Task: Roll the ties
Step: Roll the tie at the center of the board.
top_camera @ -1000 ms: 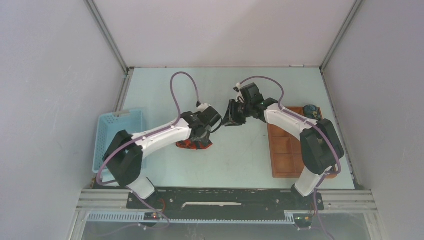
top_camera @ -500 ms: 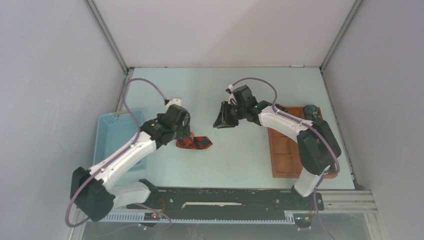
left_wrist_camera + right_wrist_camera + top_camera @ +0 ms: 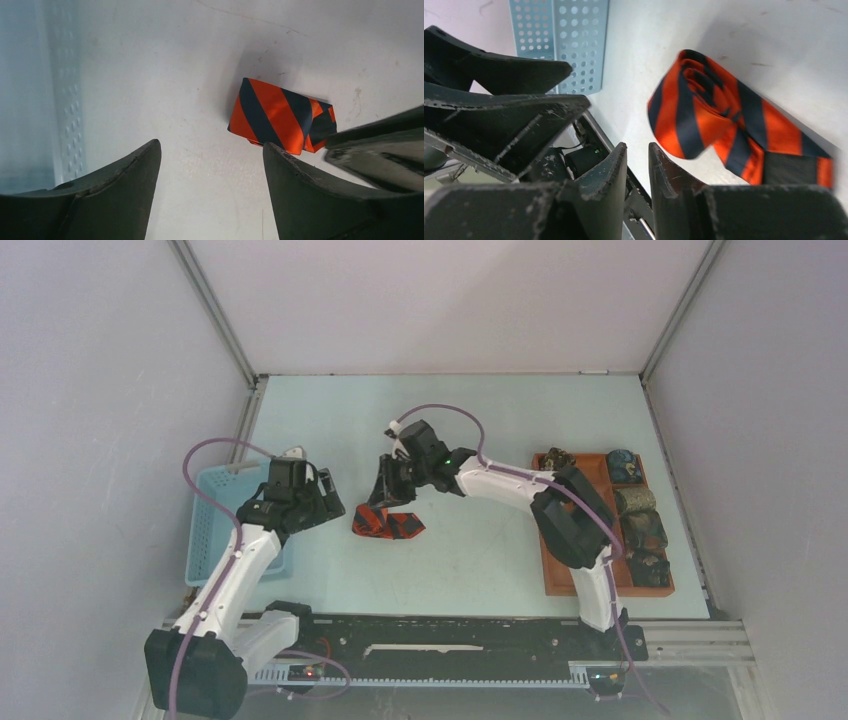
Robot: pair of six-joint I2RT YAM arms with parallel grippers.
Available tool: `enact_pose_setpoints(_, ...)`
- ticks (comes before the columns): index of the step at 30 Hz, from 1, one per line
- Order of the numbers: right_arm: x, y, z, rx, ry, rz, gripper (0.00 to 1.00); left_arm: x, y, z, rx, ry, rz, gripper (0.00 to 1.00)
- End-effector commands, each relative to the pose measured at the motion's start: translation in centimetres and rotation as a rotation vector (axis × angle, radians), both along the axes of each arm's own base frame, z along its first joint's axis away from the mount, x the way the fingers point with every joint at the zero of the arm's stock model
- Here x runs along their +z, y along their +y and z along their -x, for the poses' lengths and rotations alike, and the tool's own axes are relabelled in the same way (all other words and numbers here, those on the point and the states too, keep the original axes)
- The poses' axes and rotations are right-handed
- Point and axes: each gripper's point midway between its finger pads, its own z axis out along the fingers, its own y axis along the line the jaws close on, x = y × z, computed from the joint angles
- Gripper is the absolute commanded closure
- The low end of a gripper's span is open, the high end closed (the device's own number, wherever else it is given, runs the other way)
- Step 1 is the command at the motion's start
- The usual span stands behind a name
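A light blue basket [image 3: 205, 510] stands at the worktop's [image 3: 470, 570] left edge. Just right of it the left pincer [image 3: 210, 150] hangs spread and empty. Beside it the orange-and-black striped tie [image 3: 272, 115] lies loosely rolled on the worktop. The right pincer [image 3: 636, 147] hovers by it, its fingers a slit apart and holding nothing. Far right, small rolled ties [image 3: 640, 530] sit in the brown tray [image 3: 565, 560].

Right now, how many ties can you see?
6: one striped tie on the table, five rolled ties in the tray; the right arm may hide more.
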Motion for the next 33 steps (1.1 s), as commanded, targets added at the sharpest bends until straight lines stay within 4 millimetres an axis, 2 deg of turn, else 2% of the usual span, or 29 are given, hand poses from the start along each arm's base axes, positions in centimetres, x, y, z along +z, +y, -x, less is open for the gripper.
enact_pose_setpoints(1,1.7,3.3,-0.2,0.027,-0.013,-0.071,0.75,0.4,-1.2,-0.2,-0.066,-0.007,0.054,0.20)
enact_pose_setpoints(6,-0.1,3.5,-0.5,0.013,0.005,-0.040,0.79,0.1,-0.8,-0.2,-0.061,-0.002,0.047,0.20)
enact_pose_setpoints(14,-2.9,2.2,-0.3,0.001,0.034,0.020,0.83,-0.3,-0.8,-0.4,-0.060,0.010,0.043,0.21)
enact_pose_setpoints(20,-3.7,1.3,-0.1,-0.005,0.033,0.041,0.85,-1.0,-1.0,-0.5,-0.058,0.034,0.053,0.21)
enact_pose_setpoints(27,-4.3,0.0,0.0,-0.016,0.037,0.056,0.87,-1.9,-2.6,-0.7,-0.069,0.027,0.151,0.21)
enact_pose_setpoints(31,-4.5,-0.6,0.0,-0.022,0.039,0.061,0.88,-2.1,-3.4,-1.0,-0.078,0.009,0.193,0.19)
enact_pose_setpoints(33,-4.6,-0.8,0.0,-0.023,0.041,0.063,0.88,-2.3,-3.7,-1.2,-0.084,0.006,0.207,0.13)
